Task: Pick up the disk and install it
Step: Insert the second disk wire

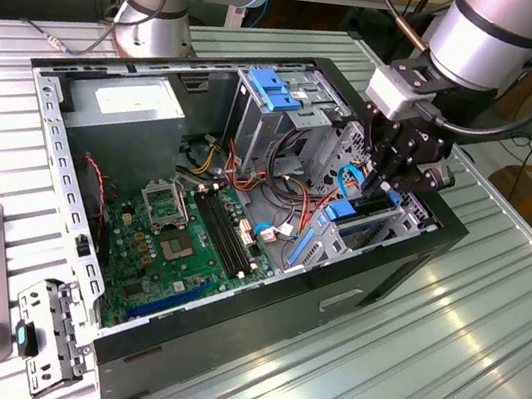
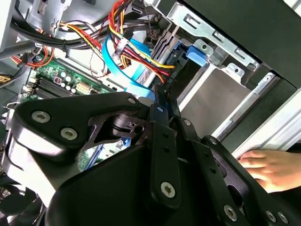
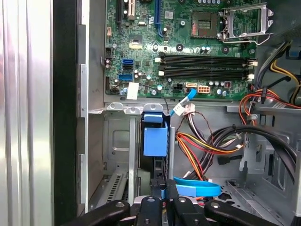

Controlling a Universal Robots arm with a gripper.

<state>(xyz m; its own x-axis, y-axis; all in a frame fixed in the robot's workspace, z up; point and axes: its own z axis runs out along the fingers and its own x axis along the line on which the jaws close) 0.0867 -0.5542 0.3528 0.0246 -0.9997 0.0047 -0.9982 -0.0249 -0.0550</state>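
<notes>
Down at the front corner of the open computer case (image 1: 260,300), on the exterior view's right, the gripper (image 1: 387,183) reaches into the drive bay (image 1: 399,221) with its black fingers (image 3: 162,202) drawn together on the top edge of the disk (image 1: 359,219), which stands on edge, already partly sunk into the bay between the metal guide walls. In the first wrist view the disk (image 3: 155,141) shows as a blue-framed slab lined up with the slot, with the green circuit board (image 3: 183,47) beyond it. The main risk, as I judge it, is the bundle of red, yellow and black wires (image 3: 202,150) and the flat blue cable (image 3: 197,188) lying just beside the slot: if the disk goes down slightly tilted, its frame could catch a wire, pinch it against the bay wall, or jam on the guides. A thin grip on one edge could also let the disk twist or slip if it meets resistance. In the second wrist view a person's hand (image 2: 273,167) rests near the case edge, close to the gripper (image 2: 162,110), so any sudden arm movement there could strike it.
</notes>
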